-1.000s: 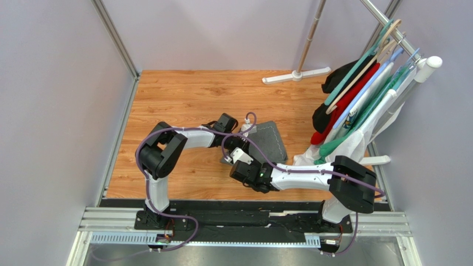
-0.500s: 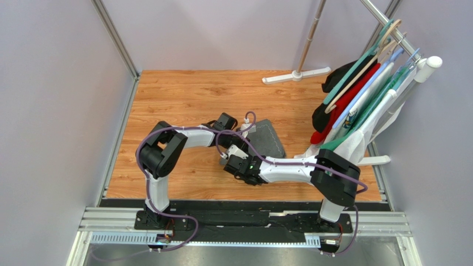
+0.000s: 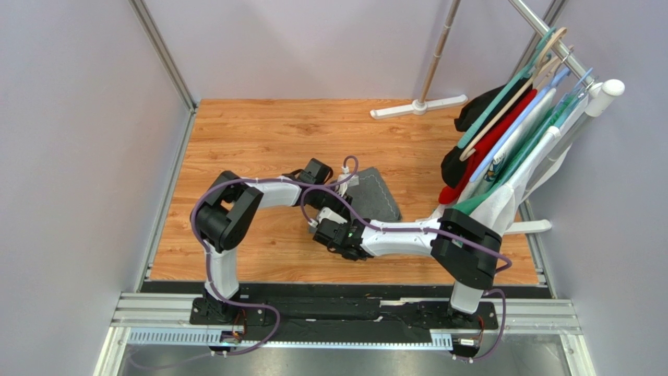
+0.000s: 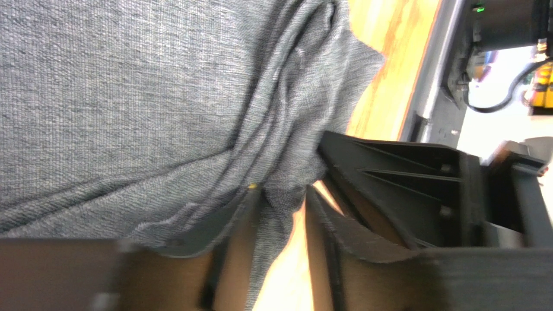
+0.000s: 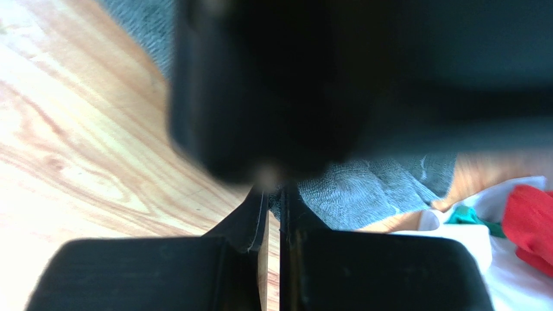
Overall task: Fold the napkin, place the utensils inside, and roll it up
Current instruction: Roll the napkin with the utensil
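The dark grey napkin lies bunched on the wooden table, right of centre. My left gripper is at its left edge. In the left wrist view the napkin fills the upper left. A loose flap of it hangs between the left gripper's parted fingers, with bare wood showing beside it. My right gripper meets the same corner from the near side. In the right wrist view the right gripper is shut, pinching the napkin's edge at its tips. The utensils are out of view.
A clothes rack with red, black and teal garments on hangers stands at the right. A white cloth hangs low beside the right arm. The rack's white foot lies at the back. Grey walls close in both sides, and a metal rail runs along the near edge.
The right arm moved slightly left at the napkin's near-left corner and its jaws closed there. The left gripper's jaws widened. The napkin shifted slightly left.
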Available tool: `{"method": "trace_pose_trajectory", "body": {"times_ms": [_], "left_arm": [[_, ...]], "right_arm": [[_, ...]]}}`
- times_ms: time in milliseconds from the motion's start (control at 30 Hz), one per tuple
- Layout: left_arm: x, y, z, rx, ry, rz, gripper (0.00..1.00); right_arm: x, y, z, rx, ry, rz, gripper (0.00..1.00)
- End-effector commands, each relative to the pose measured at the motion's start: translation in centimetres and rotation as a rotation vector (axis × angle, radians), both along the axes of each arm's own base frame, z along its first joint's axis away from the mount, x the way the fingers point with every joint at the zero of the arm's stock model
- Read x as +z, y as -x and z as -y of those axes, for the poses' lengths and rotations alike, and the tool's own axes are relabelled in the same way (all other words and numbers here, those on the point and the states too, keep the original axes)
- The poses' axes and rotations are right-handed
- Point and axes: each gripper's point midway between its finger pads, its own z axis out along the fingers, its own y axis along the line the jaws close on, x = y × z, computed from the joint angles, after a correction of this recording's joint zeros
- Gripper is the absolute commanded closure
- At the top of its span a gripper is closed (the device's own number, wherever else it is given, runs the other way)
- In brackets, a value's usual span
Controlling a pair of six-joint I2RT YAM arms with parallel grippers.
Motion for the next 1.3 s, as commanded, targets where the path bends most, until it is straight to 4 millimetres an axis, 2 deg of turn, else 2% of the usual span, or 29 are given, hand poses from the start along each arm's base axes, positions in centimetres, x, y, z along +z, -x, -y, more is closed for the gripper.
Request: {"method": "trace_pose_trajectory", "body": {"times_ms": [0,67,200,300,400,533,667,700,767,867,1100,1167,1200,1267], "left_arm": [[-5.3,-0.2,-5.5,0.14,-0.263,-0.027,0.47],[-4.1,-1.2,-5.1,0.178,-0.211,-0.024,0.34],[-3.3,-2.2,-4.7,0.224,-0.172,-0.04,0.13],[-2.7,-3.3,-4.9,0.275,-0.153,-0.03,0.09],[-1.2,-4.4,-4.6,0.305,-0.094,-0.01,0.06],[1.9,-6.2,-4.0,0.345,-0.023,0.082,0.04],[4.3,-8.7,-5.1,0.449,-0.027,0.172,0.03],[5.4,-9.4,-5.1,0.472,0.004,0.193,0.03],[6.2,-9.9,-5.5,0.492,0.018,0.203,0.03],[7.0,-10.3,-5.7,0.492,0.023,0.223,0.02],[11.0,-10.3,-3.7,0.457,0.21,0.245,0.02],[11.9,-10.5,-3.7,0.468,0.226,0.272,0.02],[13.2,-10.8,-4.1,0.493,0.236,0.319,0.02],[13.5,-10.8,-5.0,0.536,0.215,0.357,0.02]], "right_arm": [[-1.7,2.3,-1.9,0.078,-0.101,-0.169,1.0],[-1.5,3.0,-2.2,0.09,-0.138,-0.218,1.0],[-1.1,4.0,-2.8,0.096,-0.205,-0.293,1.0],[-0.7,4.5,-3.4,0.102,-0.258,-0.34,1.0],[-1.0,4.5,-3.6,0.094,-0.283,-0.373,1.0],[-1.2,4.8,-4.3,0.082,-0.347,-0.435,1.0],[-1.3,5.0,-4.5,0.061,-0.393,-0.474,1.0],[-1.3,5.0,-4.5,0.056,-0.409,-0.49,1.0],[-1.6,5.0,-4.4,0.047,-0.424,-0.506,1.0],[-2.1,5.1,-4.5,0.04,-0.435,-0.525,1.0],[-2.8,5.0,-4.9,0.008,-0.458,-0.549,1.0],[-2.8,4.9,-4.9,-0.008,-0.468,-0.555,1.0],[-2.7,5.0,-5.0,-0.014,-0.479,-0.564,1.0],[-2.8,4.8,-5.0,-0.027,-0.496,-0.57,1.0]]}}
